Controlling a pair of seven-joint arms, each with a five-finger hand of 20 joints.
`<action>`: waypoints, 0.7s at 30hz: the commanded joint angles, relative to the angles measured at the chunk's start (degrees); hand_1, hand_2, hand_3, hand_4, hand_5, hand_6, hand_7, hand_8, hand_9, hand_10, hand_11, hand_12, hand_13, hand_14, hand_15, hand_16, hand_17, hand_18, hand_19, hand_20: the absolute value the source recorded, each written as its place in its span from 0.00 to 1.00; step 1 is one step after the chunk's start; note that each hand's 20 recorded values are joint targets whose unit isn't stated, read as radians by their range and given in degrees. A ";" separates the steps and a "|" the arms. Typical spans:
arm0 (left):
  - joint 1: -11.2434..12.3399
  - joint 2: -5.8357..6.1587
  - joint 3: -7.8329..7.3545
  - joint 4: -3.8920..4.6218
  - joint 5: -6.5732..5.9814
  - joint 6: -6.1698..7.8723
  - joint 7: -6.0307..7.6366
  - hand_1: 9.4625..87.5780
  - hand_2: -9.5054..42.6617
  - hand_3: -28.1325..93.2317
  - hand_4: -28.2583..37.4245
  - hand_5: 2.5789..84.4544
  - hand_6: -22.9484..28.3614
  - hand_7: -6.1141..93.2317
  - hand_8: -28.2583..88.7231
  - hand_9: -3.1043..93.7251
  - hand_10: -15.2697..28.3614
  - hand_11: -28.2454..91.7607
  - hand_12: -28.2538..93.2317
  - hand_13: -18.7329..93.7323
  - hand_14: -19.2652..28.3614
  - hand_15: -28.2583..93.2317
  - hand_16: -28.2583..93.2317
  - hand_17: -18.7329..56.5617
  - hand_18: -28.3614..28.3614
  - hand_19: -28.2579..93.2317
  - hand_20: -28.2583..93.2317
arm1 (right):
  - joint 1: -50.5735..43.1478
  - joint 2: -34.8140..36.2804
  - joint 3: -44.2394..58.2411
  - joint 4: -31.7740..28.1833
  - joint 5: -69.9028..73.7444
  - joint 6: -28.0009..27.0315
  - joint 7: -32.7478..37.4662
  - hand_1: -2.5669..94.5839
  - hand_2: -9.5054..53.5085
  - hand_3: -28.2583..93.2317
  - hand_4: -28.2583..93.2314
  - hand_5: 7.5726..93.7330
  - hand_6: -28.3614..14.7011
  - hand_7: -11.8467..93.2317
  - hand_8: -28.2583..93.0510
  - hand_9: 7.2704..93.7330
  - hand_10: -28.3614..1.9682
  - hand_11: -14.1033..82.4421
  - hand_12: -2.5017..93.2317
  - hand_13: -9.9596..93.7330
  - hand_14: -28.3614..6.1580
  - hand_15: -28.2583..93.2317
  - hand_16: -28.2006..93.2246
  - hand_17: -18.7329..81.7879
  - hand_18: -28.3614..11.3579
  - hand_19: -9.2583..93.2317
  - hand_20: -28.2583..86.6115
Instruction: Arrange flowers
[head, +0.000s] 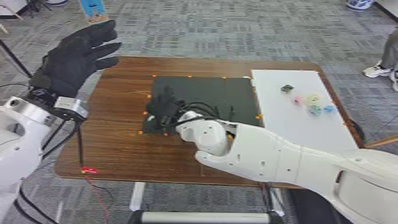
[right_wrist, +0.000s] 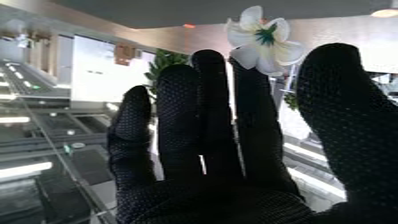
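Note:
The right hand is low over the left part of the dark mat. A small pale thing lies beside it. In the right wrist view the right hand is open, its fingers straight and the thumb apart. A white flower with a green centre overlaps the tip of the finger nearest the thumb; whether they touch cannot be told. Green leaves show behind the fingers. The left hand is raised off the table's far left corner, open and empty.
On the white board at the table's right are a dark green piece, a pink flower, a yellow one and blue ones. Small orange markers line the mat on the brown table. The right forearm crosses the near right side.

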 joint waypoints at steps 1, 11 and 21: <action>0.58 -0.68 -0.12 -0.23 -0.26 -0.24 -0.98 0.15 0.03 0.79 0.00 0.26 0.49 0.23 0.16 0.23 0.58 0.37 0.36 0.32 0.67 0.35 0.27 0.07 0.89 0.55 0.29 | -0.84 0.69 0.14 -0.41 0.25 5.28 -1.11 0.33 0.00 0.94 0.00 0.46 0.71 0.42 0.10 0.44 0.57 0.56 0.34 0.47 0.49 0.86 0.49 0.33 0.23 0.79 0.74; 0.00 -0.72 0.54 0.17 -0.40 -0.52 -1.26 0.15 0.04 0.78 0.00 0.26 0.49 0.23 0.16 0.23 0.58 0.37 0.36 0.32 0.67 0.35 0.27 0.07 0.89 0.55 0.29 | 0.03 -0.10 -3.42 2.12 -0.20 16.88 -0.01 0.42 0.19 0.90 0.00 0.66 0.78 0.40 0.15 0.57 0.66 0.49 0.40 0.52 0.50 0.86 0.49 0.35 0.22 0.80 0.73; -0.51 -0.72 0.92 0.28 -0.39 -0.50 -1.18 0.15 0.04 0.78 0.00 0.26 0.49 0.24 0.16 0.23 0.58 0.37 0.36 0.32 0.67 0.35 0.27 0.07 0.89 0.55 0.29 | 0.71 -0.99 -5.49 4.40 0.00 24.11 0.30 0.54 0.00 0.88 0.00 0.68 0.79 0.59 0.23 0.69 0.74 0.44 0.56 0.59 0.66 0.82 0.60 0.40 0.26 0.83 0.73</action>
